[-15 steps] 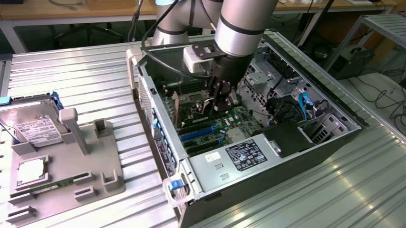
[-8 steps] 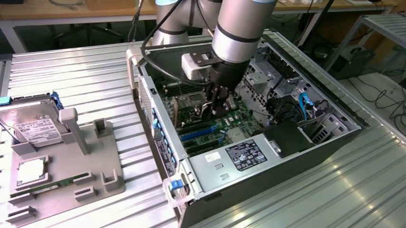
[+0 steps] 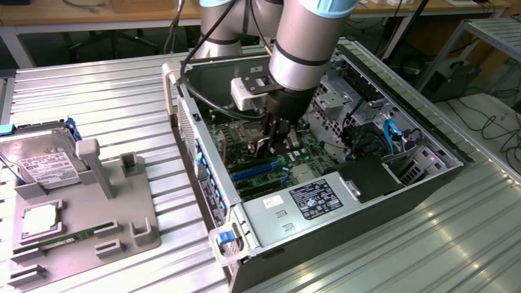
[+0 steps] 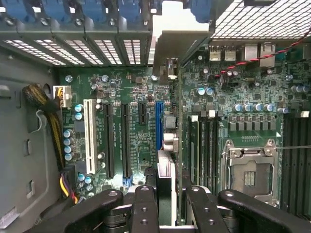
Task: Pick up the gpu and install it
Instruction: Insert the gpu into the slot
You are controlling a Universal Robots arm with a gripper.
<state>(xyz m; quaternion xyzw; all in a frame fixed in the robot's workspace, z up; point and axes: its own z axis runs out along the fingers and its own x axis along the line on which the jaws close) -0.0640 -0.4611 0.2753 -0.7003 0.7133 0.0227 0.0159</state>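
Gripper (image 4: 166, 204) is clamped on the gpu (image 4: 167, 145), card held edge-on between the fingers, inside the open computer case (image 3: 423, 131). Card hangs straight below the gripper, over the motherboard (image 4: 136, 145). Its long axis runs parallel to the blue slot (image 4: 159, 125), bracket end (image 4: 175, 41) towards the case's rear wall.

End effector (image 3: 275, 141) w/ gpu (image 3: 269, 145) inside open PC case (image 3: 423, 183).

Labels on the power supply (image 3: 313, 199) and hard drive (image 3: 45, 163) — print unreadable.
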